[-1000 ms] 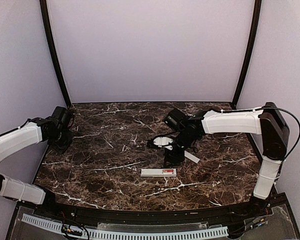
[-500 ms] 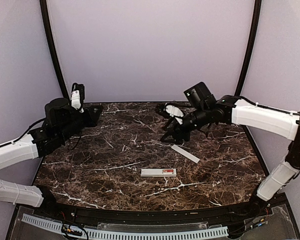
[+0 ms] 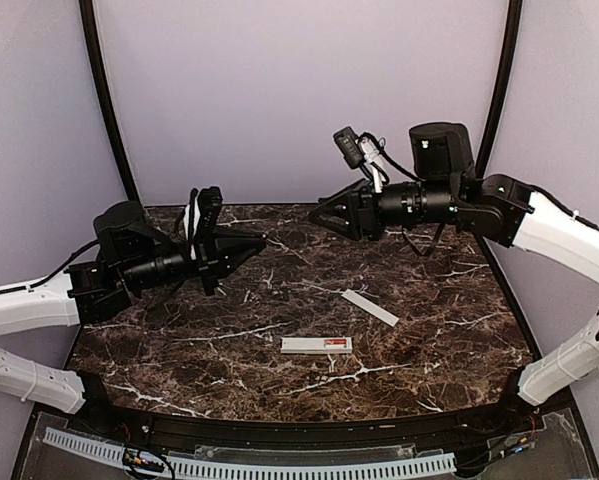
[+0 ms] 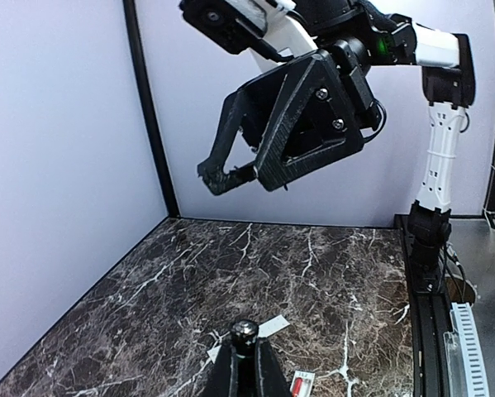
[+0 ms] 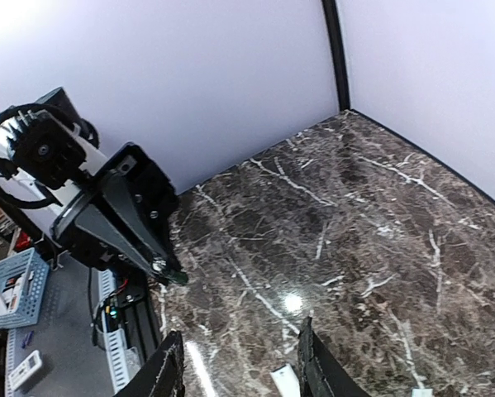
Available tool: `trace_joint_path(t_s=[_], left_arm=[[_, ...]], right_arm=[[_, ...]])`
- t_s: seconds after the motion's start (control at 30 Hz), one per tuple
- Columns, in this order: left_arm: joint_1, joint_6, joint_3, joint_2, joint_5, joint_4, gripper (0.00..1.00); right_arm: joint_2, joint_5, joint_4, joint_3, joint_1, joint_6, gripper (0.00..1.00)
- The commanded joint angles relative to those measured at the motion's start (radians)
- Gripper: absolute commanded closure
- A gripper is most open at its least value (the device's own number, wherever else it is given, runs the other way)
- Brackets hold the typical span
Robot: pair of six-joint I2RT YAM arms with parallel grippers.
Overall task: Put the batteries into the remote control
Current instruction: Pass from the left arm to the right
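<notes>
Marble, dark and white-veined, makes the bench (image 3: 179, 350). The remote control (image 3: 317, 345) lies flat on it toward 6 o'clock. The red of the batteries (image 3: 336, 344) shows near its 3 o'clock end, though I cannot tell whether they are fully seated. A thin white strip (image 3: 370, 307) lies apart from the remote, at about 1 o'clock from it.

Both arms are raised clear of the bench. The left gripper (image 3: 257, 241), at 9 o'clock, is closed on a small dark thing. The right gripper (image 3: 319, 215), at 1 o'clock, is part open, fingers some way apart in its own view.

Their tips point at each other across the middle, so a careless advance by either could knock them together. A steep descent onto the remote could also skate it over the smooth stone or tip a cell out.
</notes>
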Motion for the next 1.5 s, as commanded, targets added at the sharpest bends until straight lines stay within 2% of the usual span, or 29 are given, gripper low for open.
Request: trace_joint_path(t_s=[0.0,0.1,0.17,0.27,0.3,0.43,0.47,0.57,0.77,0.9,1.0,1.17,1.33,1.47], left_arm=[[-0.036,0.116,0.030,0.002,0.102,0.038,1.00],[-0.071,0.154,0.049,0.005,0.098,-0.009,1.00],[-0.076,0.126,0.051,0.004,0.078,0.003,1.00],[-0.077,-0.062,0.017,-0.008,0.013,0.150,1.00],[-0.077,-0.179,0.005,-0.008,-0.026,0.196,1.00],[-0.077,-0.503,-0.054,0.033,-0.142,0.422,1.00],[-0.077,-0.543,-0.071,0.045,-0.169,0.496,1.00],[-0.079,-0.623,-0.084,0.104,-0.189,0.606,1.00],[-0.099,-0.616,-0.057,0.102,-0.203,0.574,1.00],[-0.101,-0.601,-0.075,0.072,-0.217,0.553,1.00],[-0.102,-0.591,-0.077,0.062,-0.221,0.538,1.00],[-0.103,-0.566,-0.080,0.050,-0.232,0.529,1.00],[-0.103,-0.549,-0.063,0.066,-0.215,0.518,1.00],[-0.109,-0.550,-0.057,0.079,-0.210,0.519,1.00]], right_arm=[[-0.008,0.071,0.051,-0.011,0.071,0.101,0.56],[-0.009,0.056,0.080,-0.029,0.096,0.113,0.56],[-0.006,0.061,0.079,-0.031,0.116,0.112,0.55],[-0.026,0.038,0.138,-0.073,0.151,0.060,0.55],[-0.039,0.032,0.180,-0.100,0.163,0.042,0.55],[-0.073,0.052,0.426,-0.237,0.200,-0.007,0.57],[-0.061,0.056,0.507,-0.255,0.208,-0.014,0.58],[-0.015,0.090,0.583,-0.259,0.237,-0.056,0.59],[0.069,0.165,0.592,-0.193,0.257,-0.100,0.66],[0.079,0.168,0.601,-0.189,0.257,-0.107,0.74],[0.081,0.197,0.603,-0.196,0.256,-0.096,0.75],[0.055,0.232,0.589,-0.213,0.255,-0.083,0.74],[0.078,0.225,0.562,-0.166,0.255,-0.084,0.67],[0.100,0.206,0.560,-0.142,0.255,-0.084,0.67]])
